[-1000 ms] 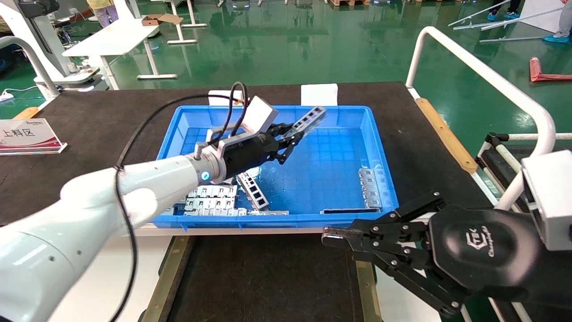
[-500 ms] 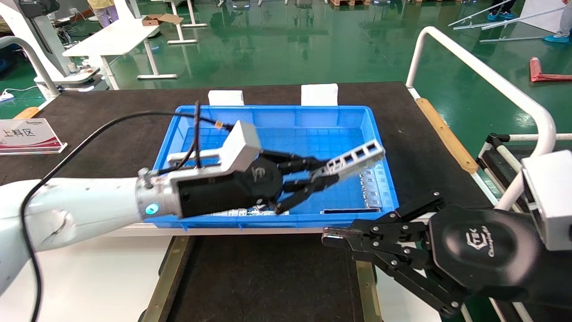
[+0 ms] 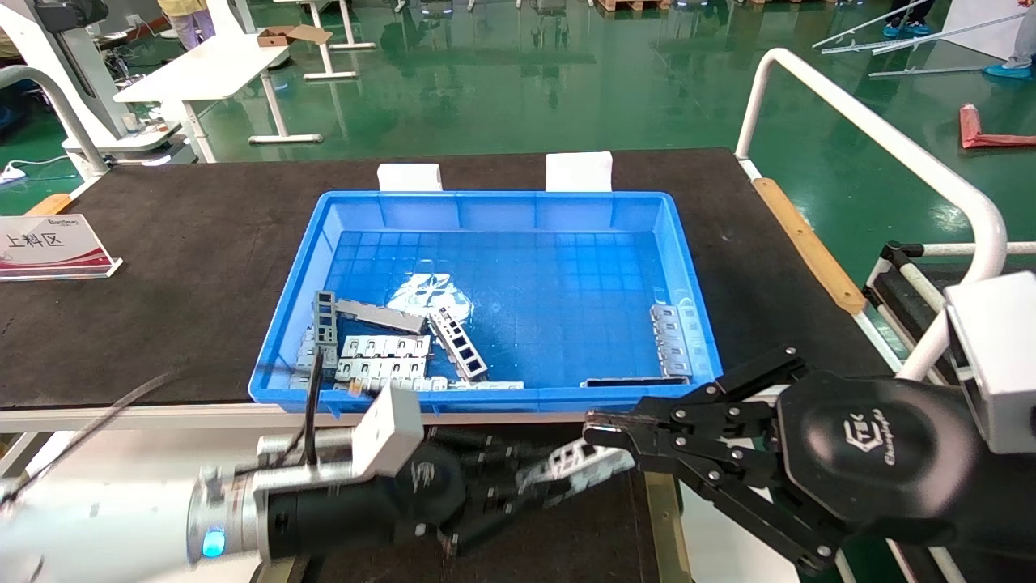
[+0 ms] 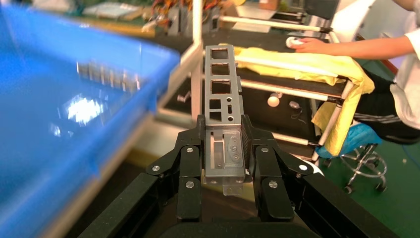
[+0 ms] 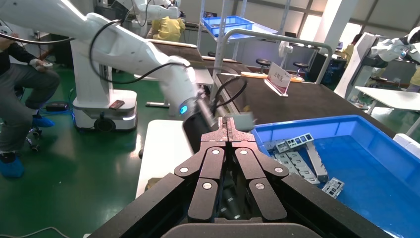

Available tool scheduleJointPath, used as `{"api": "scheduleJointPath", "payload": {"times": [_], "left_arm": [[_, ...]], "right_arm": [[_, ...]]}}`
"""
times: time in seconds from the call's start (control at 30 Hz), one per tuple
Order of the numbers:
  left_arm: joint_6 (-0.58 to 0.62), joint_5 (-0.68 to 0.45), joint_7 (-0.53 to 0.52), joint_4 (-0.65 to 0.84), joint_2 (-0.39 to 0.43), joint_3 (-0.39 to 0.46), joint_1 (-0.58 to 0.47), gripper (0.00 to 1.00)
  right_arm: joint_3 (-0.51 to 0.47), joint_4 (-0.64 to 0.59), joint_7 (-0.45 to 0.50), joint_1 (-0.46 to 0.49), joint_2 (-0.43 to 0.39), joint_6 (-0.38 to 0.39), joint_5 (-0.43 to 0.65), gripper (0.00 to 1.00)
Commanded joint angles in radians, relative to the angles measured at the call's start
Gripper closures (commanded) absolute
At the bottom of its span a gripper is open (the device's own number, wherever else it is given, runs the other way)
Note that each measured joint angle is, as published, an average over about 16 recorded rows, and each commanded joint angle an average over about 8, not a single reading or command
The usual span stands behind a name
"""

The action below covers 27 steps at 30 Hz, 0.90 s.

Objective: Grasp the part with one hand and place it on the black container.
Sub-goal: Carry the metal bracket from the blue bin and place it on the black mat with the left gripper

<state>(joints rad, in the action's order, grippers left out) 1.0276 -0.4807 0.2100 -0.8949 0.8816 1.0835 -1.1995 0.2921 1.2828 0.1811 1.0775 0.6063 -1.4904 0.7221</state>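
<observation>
My left gripper (image 3: pixel 541 479) is shut on the part (image 3: pixel 581 461), a slim silver-grey ladder-like strip. It holds the strip high over the black container (image 3: pixel 583 544), in front of the blue crate. In the left wrist view the part (image 4: pixel 222 94) juts straight out from between the fingers of the left gripper (image 4: pixel 224 145), clamped at one end. My right gripper (image 3: pixel 597 429) is shut and empty at the front right, its tip just beside the held strip. It also shows in the right wrist view (image 5: pixel 227 126).
The blue crate (image 3: pixel 502 201) stands behind the tray and holds another ladder strip (image 3: pixel 458 343), flat slotted plates (image 3: pixel 384 350) and more pieces at its right wall (image 3: pixel 672 340). A sign (image 3: pixel 50 244) stands at the far left. A white rail (image 3: pixel 858 117) runs along the right.
My left arm has carried the part from above the crate's far side, across the crate and over its front rim, out above the black tray. The right arm has not moved.
</observation>
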Motion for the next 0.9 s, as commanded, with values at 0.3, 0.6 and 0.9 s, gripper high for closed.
{"api": "scheduleJointPath", "payload": {"times": [0.3,0.6,0.9], "left_arm": [[-0.357,0.046,-0.086,-0.205,-0.059,0.019,0.218,1.0],[-0.646,0.114,-0.144,-0.219,0.027,-0.008,0.311,1.0],[-0.84,0.181,-0.161,-0.172,0.156,-0.085,0.367,1.0]], "right_arm": [[0.001,0.0,0.0,0.0,0.0,0.0,0.0,1.0],[0.001,0.0,-0.001,0.0,0.0,0.0,-0.001,1.0],[0.002,0.0,-0.001,0.0,-0.001,0.001,-0.001,1.0]]}}
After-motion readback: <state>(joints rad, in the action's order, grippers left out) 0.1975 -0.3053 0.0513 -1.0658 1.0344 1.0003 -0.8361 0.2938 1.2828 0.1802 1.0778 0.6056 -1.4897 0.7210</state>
